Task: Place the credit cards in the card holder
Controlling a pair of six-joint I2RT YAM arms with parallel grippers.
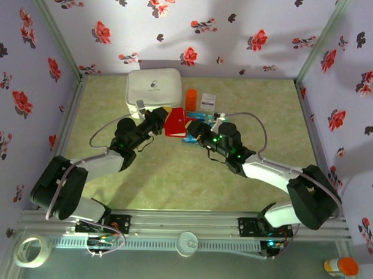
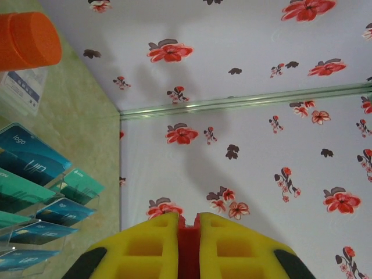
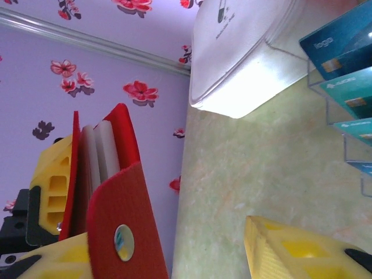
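Left hand point(image 1: 164, 118) is clamped tight on one edge of the card holder, holding the red wallet up off the tabletop point(image 1: 172, 188) at mid-scene, its pale pockets showing between the covers. Right hand point(image 3: 192, 263) stands part open just right of it, jaws apart, the wallet's snap flap point(image 3: 123, 241) lying against one finger but not pinched from both sides.

The credit cards point(image 1: 196, 124) stand in a clear tiered rack point(image 2: 75, 192) right beside both hands, none of them taken yet.

The grip is the weak spot, in my view: the left hand has only a thin edge, so a pull on the flap from the right could twist the wallet or drag it loose. The rack is the other risk. It looks light, and a sideways swing of either wrist could tip it and scatter the cards.

Far of the rack, the orange cylinder point(image 1: 191, 98) and the white packet point(image 1: 207, 100) stand close, with the white zip case point(image 1: 153, 86) to the far left, so room on that side is tight. Toward the near side the tabletop lies open, and the side walls are well apart from both arms; pulling back nearward looks the safest path.
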